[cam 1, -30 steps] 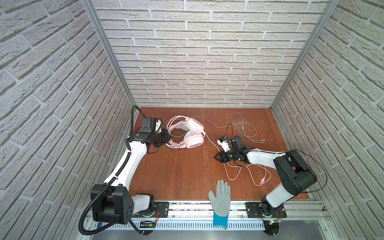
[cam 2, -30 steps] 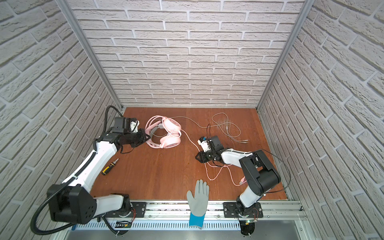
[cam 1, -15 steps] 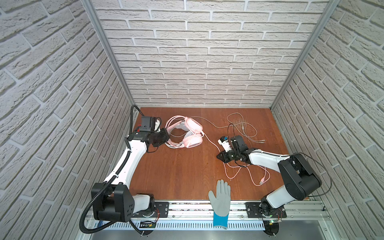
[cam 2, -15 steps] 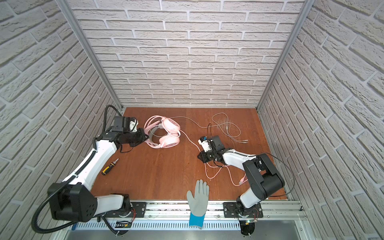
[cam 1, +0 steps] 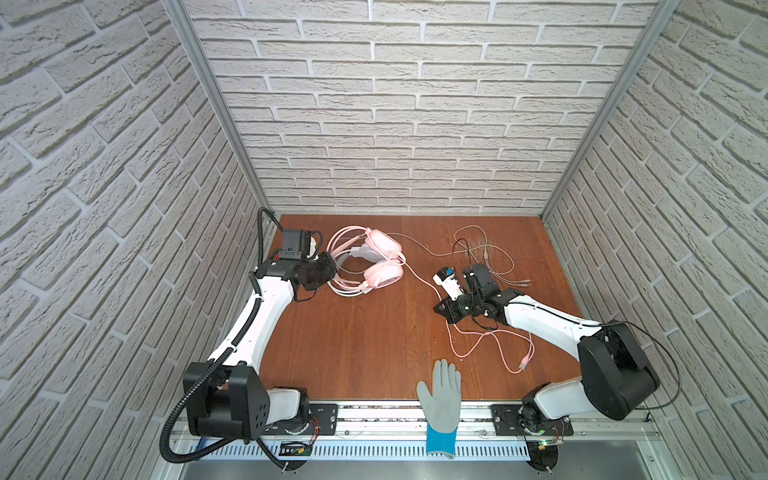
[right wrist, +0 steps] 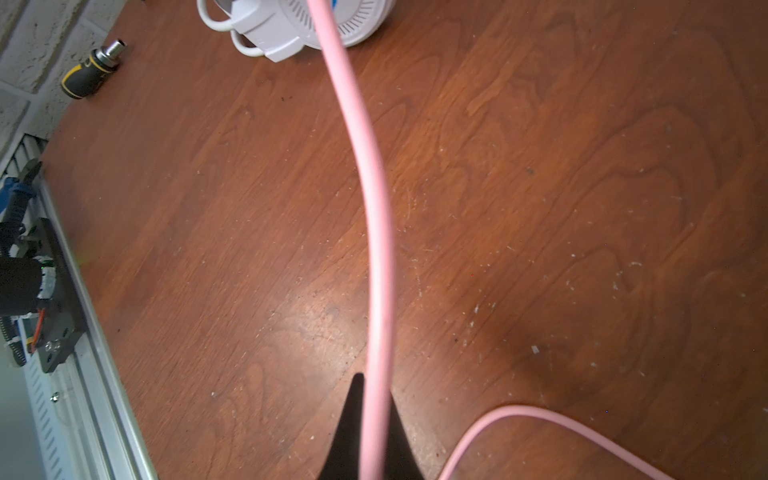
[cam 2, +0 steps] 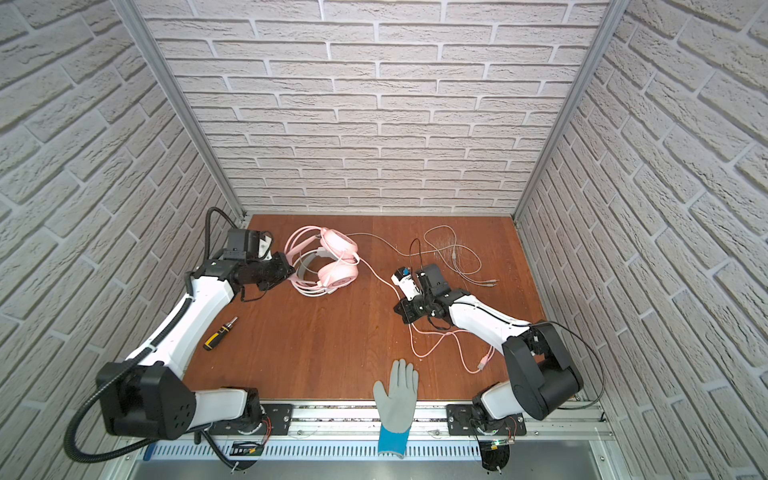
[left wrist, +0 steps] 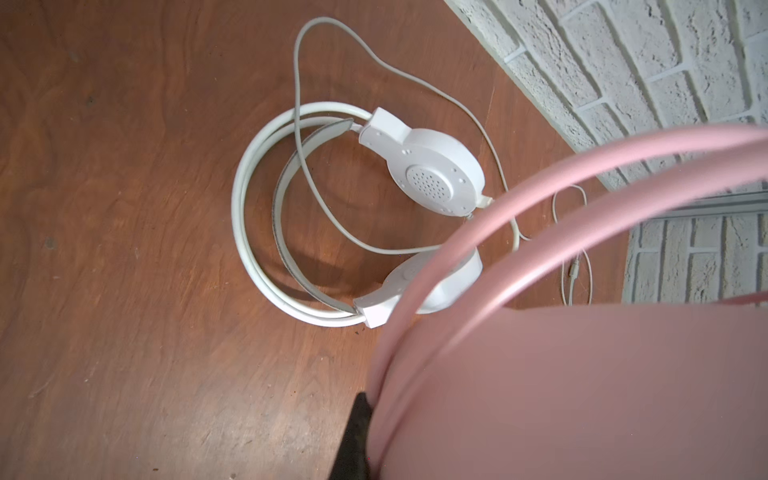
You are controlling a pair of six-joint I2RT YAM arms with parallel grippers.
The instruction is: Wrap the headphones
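The pink headphones (cam 1: 376, 259) are at the back left, resting over the white headphones (left wrist: 432, 178), which lie flat on the wooden table. My left gripper (cam 1: 327, 269) is shut on the pink headband (left wrist: 540, 183); only one black finger (left wrist: 355, 436) shows beside it. The thin pink cable (cam 1: 422, 279) runs from the pink earcup to my right gripper (cam 1: 448, 311), which is shut on the pink cable (right wrist: 376, 216) low over the table, right of the middle. Beyond the grip the cable loops to its plug (cam 1: 524, 365).
The white headphones' grey cable (cam 1: 486, 249) lies in loose loops at the back right, behind my right wrist. A yellow-and-black screwdriver (cam 2: 219, 332) lies by the left arm. A grey glove (cam 1: 441, 395) hangs over the table's front edge. Brick walls enclose three sides.
My right gripper has closed on the pink cable and its elbow has swung toward the front right. The left gripper keeps its hold on the pink headband, almost unmoved.
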